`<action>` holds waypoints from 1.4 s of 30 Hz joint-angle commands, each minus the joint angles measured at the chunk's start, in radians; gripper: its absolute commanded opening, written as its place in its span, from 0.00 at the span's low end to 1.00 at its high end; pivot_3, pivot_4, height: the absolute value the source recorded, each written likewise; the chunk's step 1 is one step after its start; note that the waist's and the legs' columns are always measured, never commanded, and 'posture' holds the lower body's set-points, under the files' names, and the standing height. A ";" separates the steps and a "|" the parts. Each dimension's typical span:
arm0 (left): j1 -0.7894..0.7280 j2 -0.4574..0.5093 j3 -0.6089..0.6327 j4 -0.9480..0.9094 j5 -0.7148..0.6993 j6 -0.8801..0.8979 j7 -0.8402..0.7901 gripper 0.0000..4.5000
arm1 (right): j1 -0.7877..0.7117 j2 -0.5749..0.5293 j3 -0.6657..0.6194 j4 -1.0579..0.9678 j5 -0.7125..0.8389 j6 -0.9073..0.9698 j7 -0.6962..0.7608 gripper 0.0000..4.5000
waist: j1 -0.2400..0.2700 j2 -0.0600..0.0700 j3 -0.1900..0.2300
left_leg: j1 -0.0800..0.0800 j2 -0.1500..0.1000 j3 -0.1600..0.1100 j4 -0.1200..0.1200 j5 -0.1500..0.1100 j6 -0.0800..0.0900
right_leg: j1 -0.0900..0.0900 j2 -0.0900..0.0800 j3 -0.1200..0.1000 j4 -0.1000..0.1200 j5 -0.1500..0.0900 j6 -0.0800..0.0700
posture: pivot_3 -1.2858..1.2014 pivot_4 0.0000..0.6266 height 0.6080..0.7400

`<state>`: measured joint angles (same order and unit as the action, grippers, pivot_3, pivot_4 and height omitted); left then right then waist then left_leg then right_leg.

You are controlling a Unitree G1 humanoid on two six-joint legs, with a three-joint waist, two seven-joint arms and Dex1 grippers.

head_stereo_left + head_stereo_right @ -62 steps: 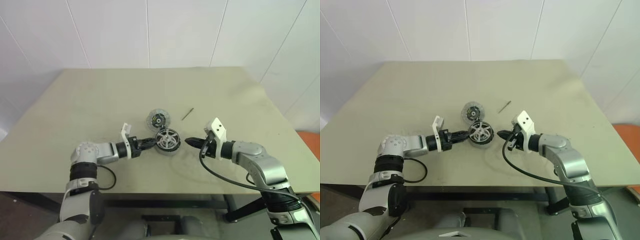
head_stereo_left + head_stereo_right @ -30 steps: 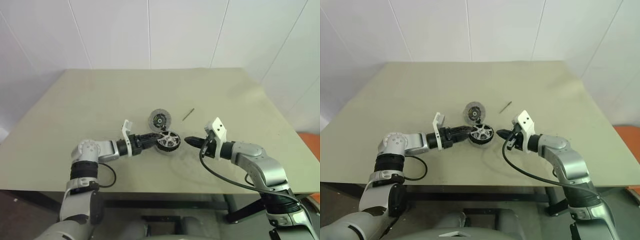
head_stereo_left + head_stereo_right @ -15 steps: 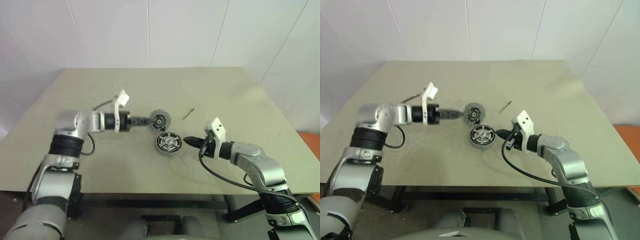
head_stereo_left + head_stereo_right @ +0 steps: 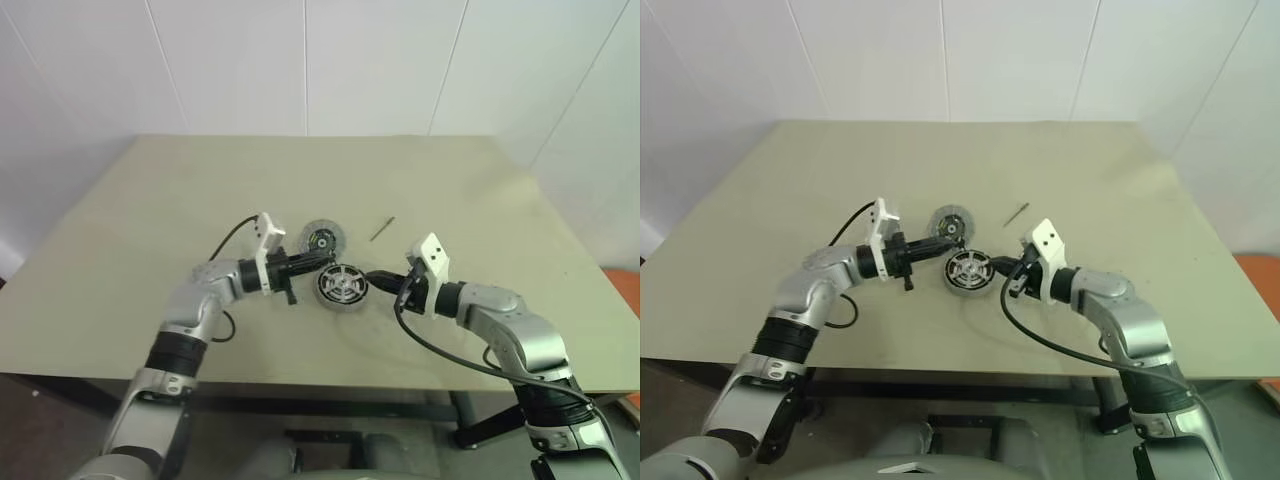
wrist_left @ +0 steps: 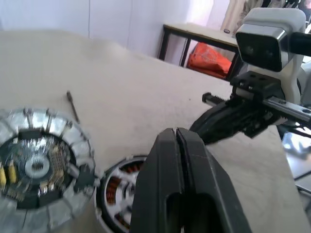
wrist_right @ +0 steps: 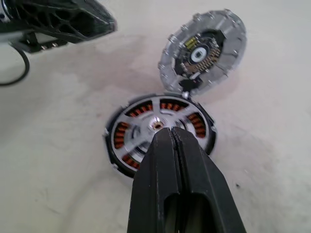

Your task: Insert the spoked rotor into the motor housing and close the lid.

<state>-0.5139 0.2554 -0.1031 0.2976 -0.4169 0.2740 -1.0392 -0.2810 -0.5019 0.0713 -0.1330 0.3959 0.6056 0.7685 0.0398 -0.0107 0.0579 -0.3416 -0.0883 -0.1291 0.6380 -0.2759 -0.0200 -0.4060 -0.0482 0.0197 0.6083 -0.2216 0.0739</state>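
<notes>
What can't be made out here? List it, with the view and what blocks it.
Motor housing: near edge hidden behind the shut right tool, right wrist view.
Same housing, left wrist view: mostly covered by the left tool and cut by the frame edge.
Lid: cut off by the frame edge, left wrist view.
Thin pin: too small to identify, eye views.

No legible text, labels or numbers

The left gripper [image 5: 177, 141] has its fingers pressed together, empty. Just beyond them lies the motor housing [image 5: 119, 187], the lid [image 5: 41, 170] touching beside it, the right gripper [image 5: 201, 130] opposite.
</notes>
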 commanded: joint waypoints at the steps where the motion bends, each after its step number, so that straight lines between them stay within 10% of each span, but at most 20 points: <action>1: -0.022 -0.038 0.007 0.040 0.041 -0.116 0.027 0.01 | -0.028 0.001 -0.010 -0.024 0.009 0.002 0.000 0.00 | 0.000 0.000 0.000 | 0.000 0.000 0.000 0.000 0.000 0.000 | 0.000 0.000 0.000 0.000 0.000 0.000 | 0.52 0.00 1.00; 13: -0.026 -0.024 -0.183 0.284 0.347 -0.251 0.064 0.01 | -0.024 0.013 -0.013 -0.035 0.006 0.006 -0.019 0.00 | 0.000 0.000 -0.001 | 0.000 0.000 0.000 0.000 0.000 0.001 | 0.000 0.002 0.000 0.000 0.002 0.003 | 0.52 0.00 1.00; 27: -0.122 -0.062 0.043 0.160 0.103 -0.171 0.037 0.01 | -0.050 0.023 0.001 -0.004 -0.006 -0.027 -0.006 0.00 | -0.001 0.000 -0.002 | 0.000 0.000 0.000 0.001 0.000 0.001 | 0.001 0.001 -0.001 0.001 0.002 0.004 | 0.52 0.00 1.00; 42: -0.142 -0.124 -0.160 0.429 0.355 -0.194 0.121 0.01 | -0.044 0.033 -0.008 -0.016 -0.015 -0.017 -0.018 0.00 | 0.000 0.002 -0.003 | 0.003 0.000 -0.001 0.004 -0.001 0.001 | 0.004 0.002 -0.001 0.003 0.002 0.004 | 0.52 0.00 1.00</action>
<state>-0.6638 0.1247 -0.2604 0.6849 -0.0869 0.0530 -0.9339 -0.3143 -0.4697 0.0749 -0.1153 0.3752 0.5957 0.7530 0.0397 -0.0091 0.0544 -0.3386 -0.0882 -0.1298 0.6434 -0.2766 -0.0185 -0.4012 -0.0460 0.0179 0.6111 -0.2199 0.0775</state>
